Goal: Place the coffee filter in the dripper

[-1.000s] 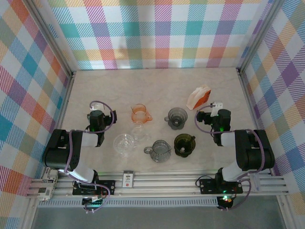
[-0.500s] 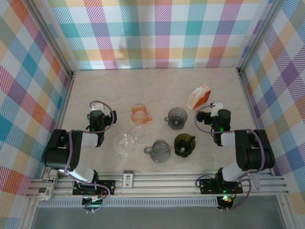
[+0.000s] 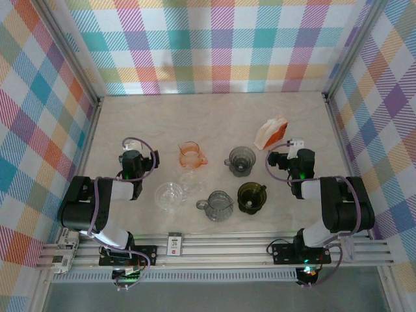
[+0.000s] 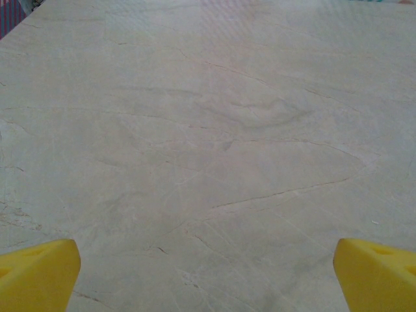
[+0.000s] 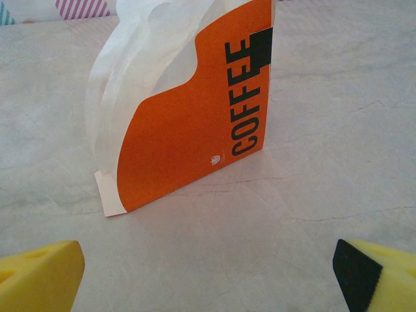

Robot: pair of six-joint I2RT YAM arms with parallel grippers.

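Left hand (image 4: 208,276): jaws fully apart, holding nothing, low over bare worktop (image 4: 214,130).

Right hand (image 5: 208,276): jaws fully apart, empty, facing the coffee filter pack (image 5: 188,110) without touching it.

The pack stands upright at the right rear of the worktop, with white filters showing above its orange sleeve.

An orange jug (image 3: 190,156) and four other vessels stand mid-worktop between the arms, apart from the pack.
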